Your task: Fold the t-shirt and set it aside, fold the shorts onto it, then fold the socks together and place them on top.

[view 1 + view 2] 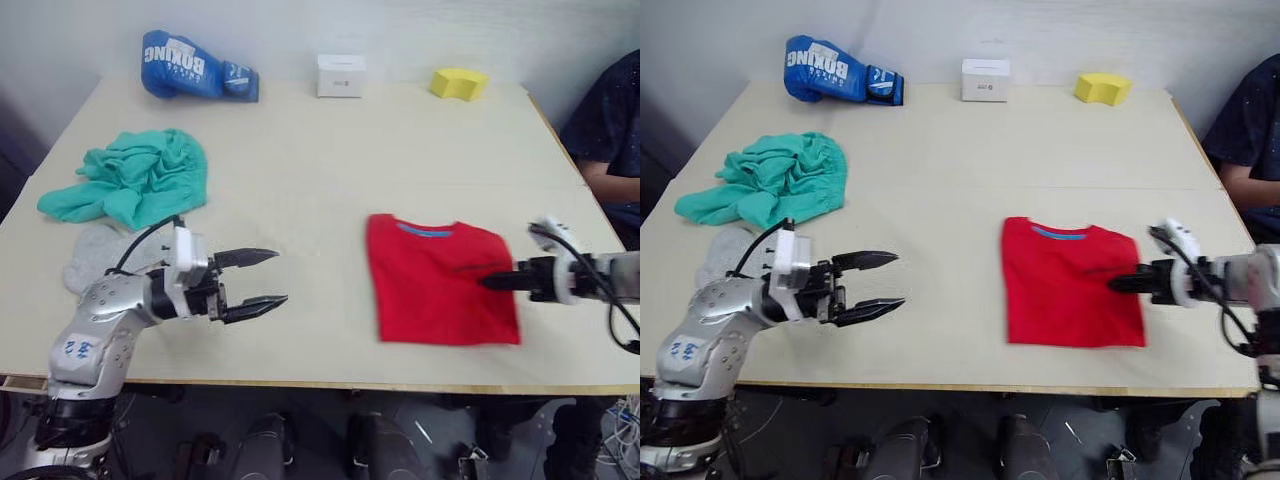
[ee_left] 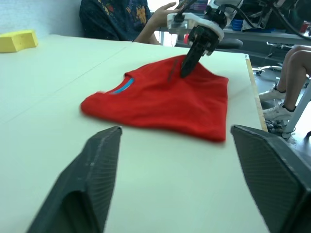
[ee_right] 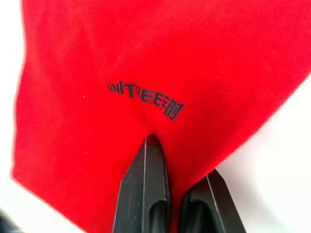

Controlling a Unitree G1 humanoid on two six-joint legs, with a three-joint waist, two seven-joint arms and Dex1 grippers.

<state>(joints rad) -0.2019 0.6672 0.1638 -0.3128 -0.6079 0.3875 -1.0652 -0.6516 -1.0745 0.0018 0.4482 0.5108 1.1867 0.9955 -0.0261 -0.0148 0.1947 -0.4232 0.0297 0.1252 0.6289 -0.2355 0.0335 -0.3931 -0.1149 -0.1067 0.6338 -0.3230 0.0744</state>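
Observation:
The red t-shirt [image 1: 440, 280] lies folded into a rectangle on the right half of the table, blue neckband toward the far side. My right gripper [image 1: 492, 281] is shut on the t-shirt's right edge, pinching a fold of the cloth [image 3: 160, 121]. My left gripper [image 1: 272, 279] hovers open over bare table left of the shirt, holding nothing. The teal shorts [image 1: 135, 178] lie crumpled at the far left. The grey socks [image 1: 100, 252] lie just in front of them, partly hidden by my left arm.
A blue boxing glove [image 1: 192, 66], a white box [image 1: 341, 75] and a yellow sponge [image 1: 459, 83] line the table's far edge. A person [image 1: 612, 130] sits at the right side. The table [image 1: 320, 190] is bare through the middle.

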